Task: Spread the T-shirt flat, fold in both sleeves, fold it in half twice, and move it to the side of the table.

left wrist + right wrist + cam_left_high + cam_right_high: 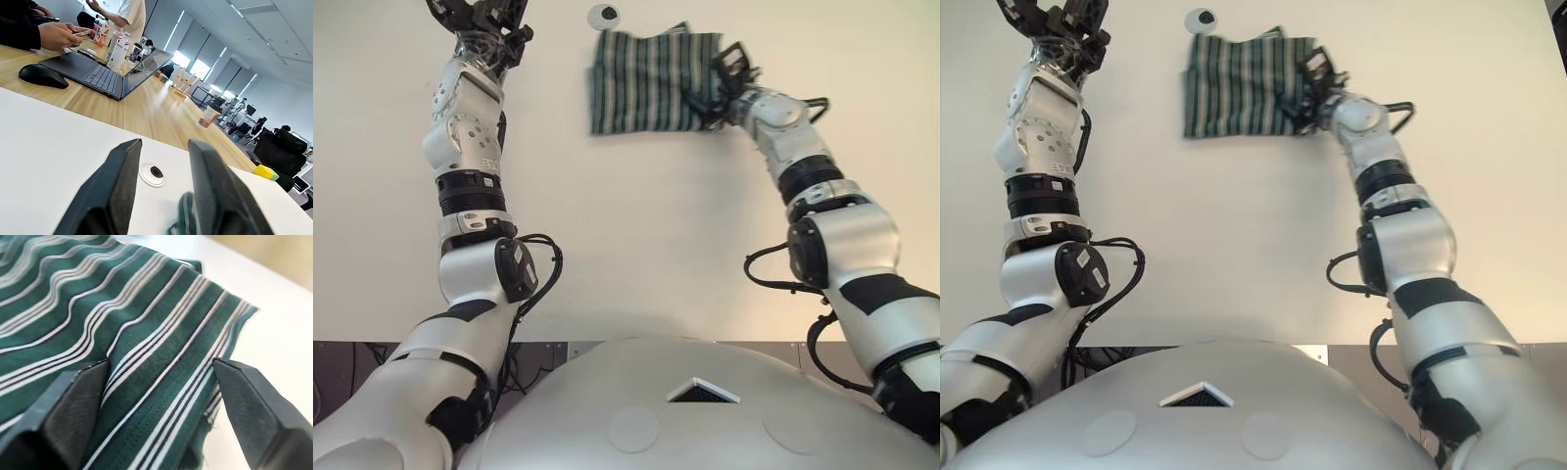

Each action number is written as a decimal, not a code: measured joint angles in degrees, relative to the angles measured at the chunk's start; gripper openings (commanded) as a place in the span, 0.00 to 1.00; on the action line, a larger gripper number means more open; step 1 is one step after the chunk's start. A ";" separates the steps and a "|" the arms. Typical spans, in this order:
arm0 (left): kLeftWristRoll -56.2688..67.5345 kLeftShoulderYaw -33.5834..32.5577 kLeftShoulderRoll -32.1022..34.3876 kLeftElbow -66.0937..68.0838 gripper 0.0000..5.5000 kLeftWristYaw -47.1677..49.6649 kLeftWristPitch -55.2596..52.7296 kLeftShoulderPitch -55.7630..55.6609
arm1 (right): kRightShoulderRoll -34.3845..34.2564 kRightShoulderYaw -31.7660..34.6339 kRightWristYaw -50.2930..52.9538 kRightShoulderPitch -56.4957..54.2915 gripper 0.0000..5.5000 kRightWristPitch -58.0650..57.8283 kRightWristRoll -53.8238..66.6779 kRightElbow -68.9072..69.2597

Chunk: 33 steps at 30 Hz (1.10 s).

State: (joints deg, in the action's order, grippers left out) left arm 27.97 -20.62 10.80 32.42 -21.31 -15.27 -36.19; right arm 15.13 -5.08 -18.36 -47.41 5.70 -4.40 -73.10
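One green T-shirt with white and dark stripes [651,83], folded into a compact rectangle, is lying at the upper centre of the frame on the white table [626,215], just below a round grey cable grommet [603,15]. Right gripper [717,86] is moving at the rectangle's right edge, fingers apart and straddling the fabric, not clamped. Left gripper [478,12] is hanging at the upper left, fingers apart, carrying nothing. Spreading, sleeve folds and halvings are looking done; shifting the bundle to the table's side is probably remaining.
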 measured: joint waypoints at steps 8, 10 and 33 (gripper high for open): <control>-0.45 0.89 -1.01 1.70 0.31 0.16 0.53 0.11 | 6.40 12.01 5.80 2.83 0.69 1.38 6.07 -2.60; -0.57 1.27 -1.82 2.44 0.31 0.14 0.68 0.12 | 6.29 16.23 2.66 4.01 0.69 4.48 9.30 -2.85; -25.69 12.91 -7.05 -2.04 0.31 20.33 31.99 11.00 | -5.77 11.80 6.21 26.80 0.69 0.82 13.42 51.22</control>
State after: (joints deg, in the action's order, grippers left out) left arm 2.28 -7.71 3.75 30.38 -0.98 16.72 -25.19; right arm 9.37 6.72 -12.15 -20.61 6.52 9.02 -21.88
